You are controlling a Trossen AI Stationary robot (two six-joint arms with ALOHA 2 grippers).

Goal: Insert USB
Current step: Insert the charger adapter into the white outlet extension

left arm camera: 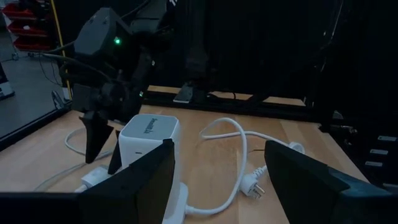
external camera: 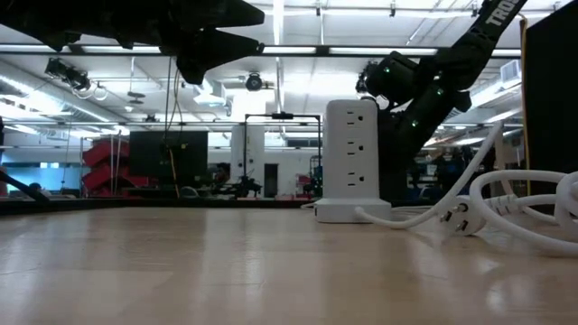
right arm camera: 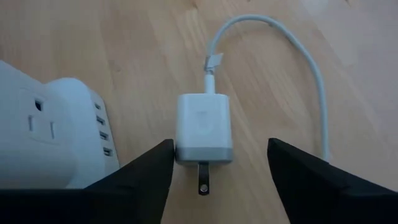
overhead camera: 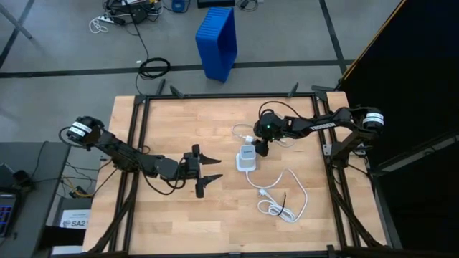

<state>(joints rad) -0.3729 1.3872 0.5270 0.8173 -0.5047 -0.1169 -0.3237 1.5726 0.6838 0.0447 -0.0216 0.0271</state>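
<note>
The USB's thin white cable (right arm camera: 314,74) arcs over the wooden table, and its plug (right arm camera: 212,79) sits in the far end of a white charger block (right arm camera: 204,129). The block lies flat with its metal prongs (right arm camera: 203,176) toward my right wrist. My right gripper (right arm camera: 219,177) is open and slants down over it, one finger on either side, apart from it. A white power tower (overhead camera: 246,159) stands upright just beside the block. My left gripper (overhead camera: 206,170) hangs open and level above the table, to the tower's left, holding nothing.
A thicker white cord (overhead camera: 287,197) runs from the tower in loops toward the near right, its pronged plug (left arm camera: 258,186) lying on the wood. Black frame rails (overhead camera: 140,143) border the table. A blue bin (overhead camera: 217,41) stands on the floor beyond the far edge.
</note>
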